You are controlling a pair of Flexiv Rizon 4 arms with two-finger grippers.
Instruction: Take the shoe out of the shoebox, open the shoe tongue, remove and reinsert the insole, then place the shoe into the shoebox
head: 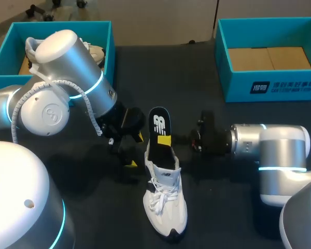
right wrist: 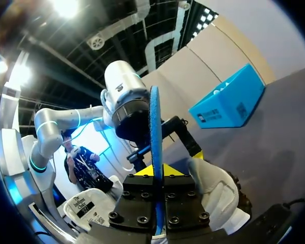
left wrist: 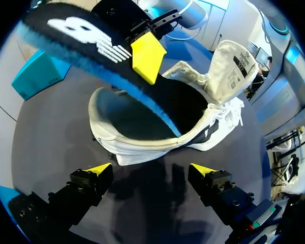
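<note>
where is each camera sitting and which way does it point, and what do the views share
Head view: above and behind the robot, looking down on the table; left arm and right arm come in from the sides.
Left wrist view: on the left wrist, looking past the open left gripper into the shoe.
Right wrist view: on the right wrist, facing the left arm; the right gripper is shut on the insole.
Shared: all three show shoe and insole.

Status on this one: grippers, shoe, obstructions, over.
Left gripper open beside shoe. Right gripper shut on insole, partly inside shoe. Nothing blocking.
</note>
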